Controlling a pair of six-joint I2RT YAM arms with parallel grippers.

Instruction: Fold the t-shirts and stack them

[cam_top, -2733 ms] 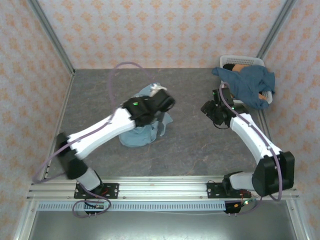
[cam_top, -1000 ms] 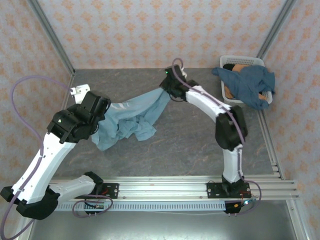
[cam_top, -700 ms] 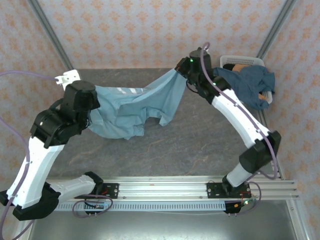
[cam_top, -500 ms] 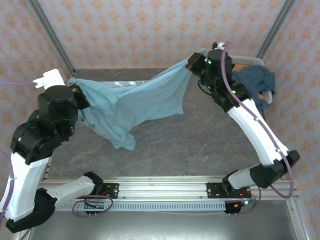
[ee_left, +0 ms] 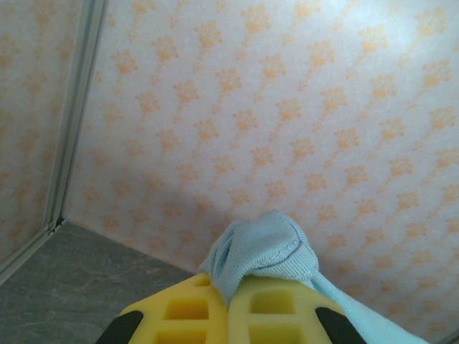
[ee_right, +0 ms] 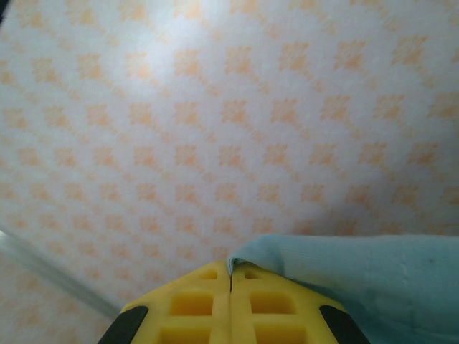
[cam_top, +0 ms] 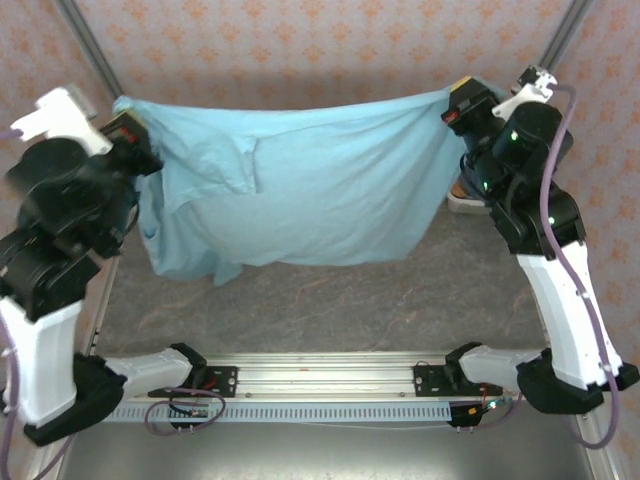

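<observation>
The light sky-blue t-shirt hangs spread wide in the air between both arms, well above the table. My left gripper is shut on its upper left corner, and the bunched ribbed hem pokes out above the yellow fingers. My right gripper is shut on the upper right corner, with cloth trailing off to the right of the closed yellow fingers. The darker blue t-shirt is hidden behind the right arm and the hanging cloth.
The white basket peeks out at the right, mostly hidden by the right arm. Grey tabletop lies below the hanging shirt. Patterned walls close in the back and sides; metal posts stand in the corners.
Both arms have lifted and pulled apart, raising the light blue t-shirt off the table and stretching it out flat in the air. It hung in a loose drape before.
</observation>
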